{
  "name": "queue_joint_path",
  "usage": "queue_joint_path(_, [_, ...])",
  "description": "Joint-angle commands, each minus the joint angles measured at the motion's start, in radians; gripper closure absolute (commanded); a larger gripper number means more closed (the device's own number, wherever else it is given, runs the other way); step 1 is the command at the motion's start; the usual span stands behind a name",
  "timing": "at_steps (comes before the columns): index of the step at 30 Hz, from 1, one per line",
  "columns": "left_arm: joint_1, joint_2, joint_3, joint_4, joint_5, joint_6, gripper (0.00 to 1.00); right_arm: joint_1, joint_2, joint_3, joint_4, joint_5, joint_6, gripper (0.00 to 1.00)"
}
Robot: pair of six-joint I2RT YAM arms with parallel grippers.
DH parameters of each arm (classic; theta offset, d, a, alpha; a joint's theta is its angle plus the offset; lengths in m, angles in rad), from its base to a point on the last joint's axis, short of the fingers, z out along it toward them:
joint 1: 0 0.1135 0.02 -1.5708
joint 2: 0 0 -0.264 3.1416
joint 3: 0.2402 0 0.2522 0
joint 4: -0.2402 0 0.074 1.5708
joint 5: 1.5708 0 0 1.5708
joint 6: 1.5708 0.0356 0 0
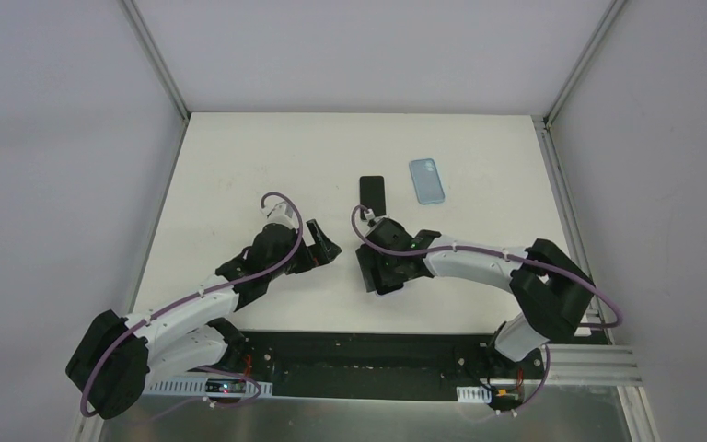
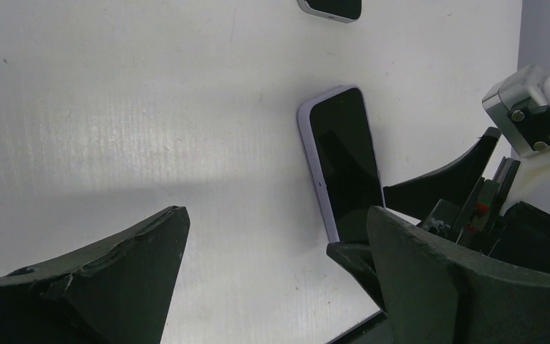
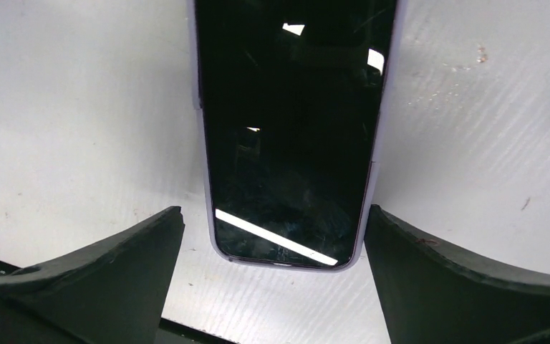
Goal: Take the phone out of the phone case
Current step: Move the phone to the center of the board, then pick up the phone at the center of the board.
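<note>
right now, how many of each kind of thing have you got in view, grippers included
phone: 2
phone case: 2, one pale blue, lying apart from the phones, and one lilac, on the phone at the right gripper
grippers: 2, the left gripper and the right gripper, both open and empty
total: 6

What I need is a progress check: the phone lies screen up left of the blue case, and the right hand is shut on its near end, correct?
No: the right hand is open, a finger either side of the phone's near end, per the right wrist view. The rest holds.
</note>
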Motion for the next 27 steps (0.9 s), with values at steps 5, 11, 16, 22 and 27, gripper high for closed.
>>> queue_joint_path(5, [0.002,-0.005,0.021,0.015,0.002,0.007,0.01,0.027,0.036,0.077,-0.041,0.048,-0.001,0.01])
queue_joint_path(11, [0.003,-0.040,-0.021,0.014,-0.062,-0.024,0.04,0.012,0.111,0.148,-0.102,0.118,-0.002,0.02])
queue_joint_path(16, [0.009,-0.115,-0.065,0.008,-0.112,-0.034,0.04,0.002,0.134,0.163,-0.101,0.130,-0.005,0.04])
queue_joint_path(22, [0.013,-0.160,-0.071,-0.004,-0.122,-0.017,0.05,-0.001,0.139,0.168,-0.097,0.116,-0.057,0.05])
queue_joint_path(27, [0.013,-0.128,-0.058,-0.006,-0.109,-0.020,0.05,-0.002,0.151,0.173,-0.093,0.105,-0.070,0.07])
